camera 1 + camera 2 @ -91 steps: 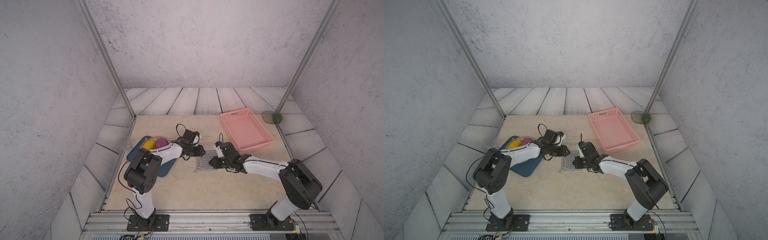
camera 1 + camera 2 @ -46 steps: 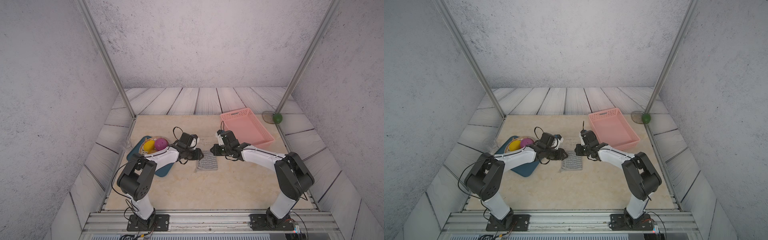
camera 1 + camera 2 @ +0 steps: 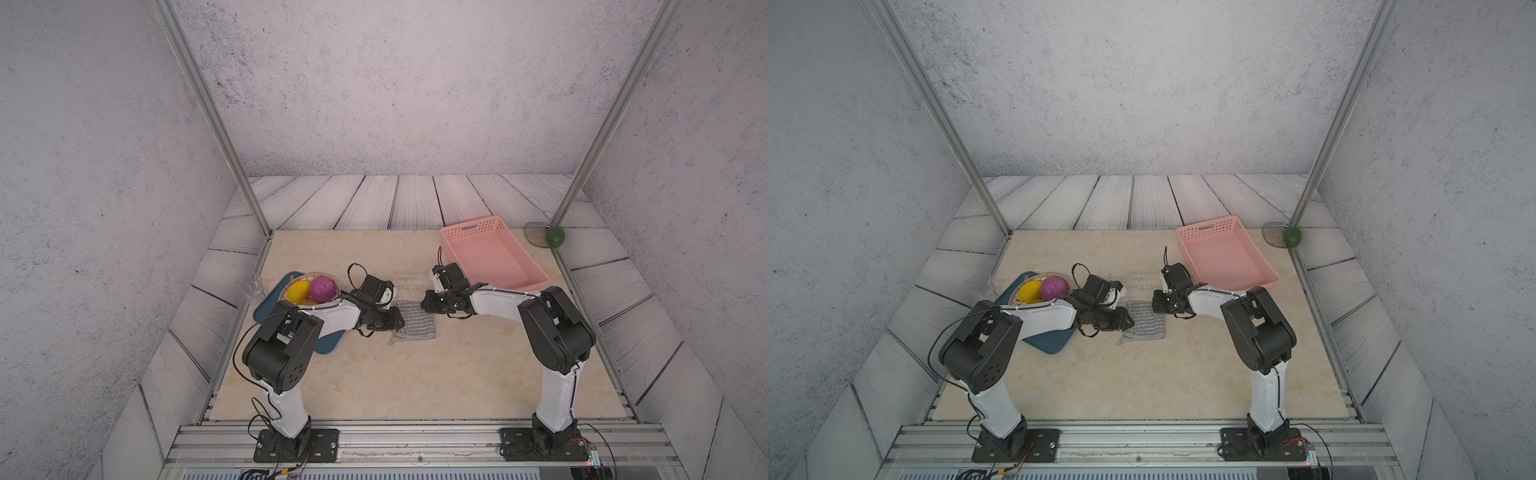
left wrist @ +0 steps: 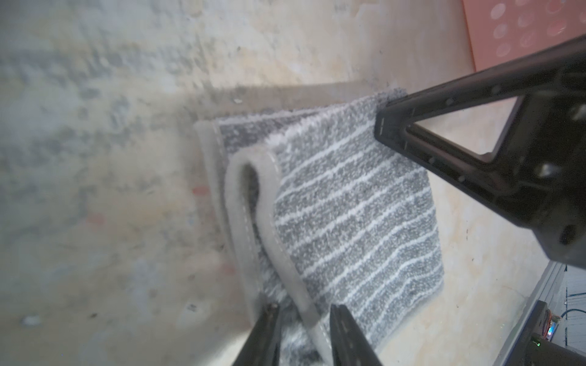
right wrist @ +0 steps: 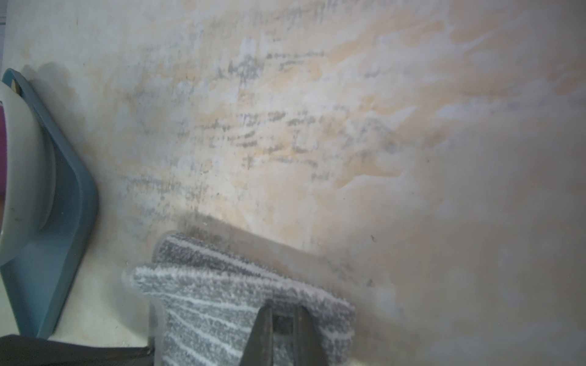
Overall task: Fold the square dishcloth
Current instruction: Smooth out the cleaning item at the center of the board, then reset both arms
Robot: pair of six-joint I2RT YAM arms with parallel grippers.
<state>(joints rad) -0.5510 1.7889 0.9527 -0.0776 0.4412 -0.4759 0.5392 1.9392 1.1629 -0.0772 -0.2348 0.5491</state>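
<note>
You've got the square dishcloth (image 3: 415, 322) mid-table between both arms, folded more than once with uneven edges: right gripper (image 5: 283, 312) is clenched on its far-right corner, left gripper (image 4: 304, 309) straddles the left hem, pinch unclear, so squaring and release remain.

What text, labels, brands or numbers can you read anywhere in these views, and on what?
No readable text in any view.
square dishcloth: whitish stripes only, no tag showing.
pink basket: plain perforated walls, no lettering legible.
</note>
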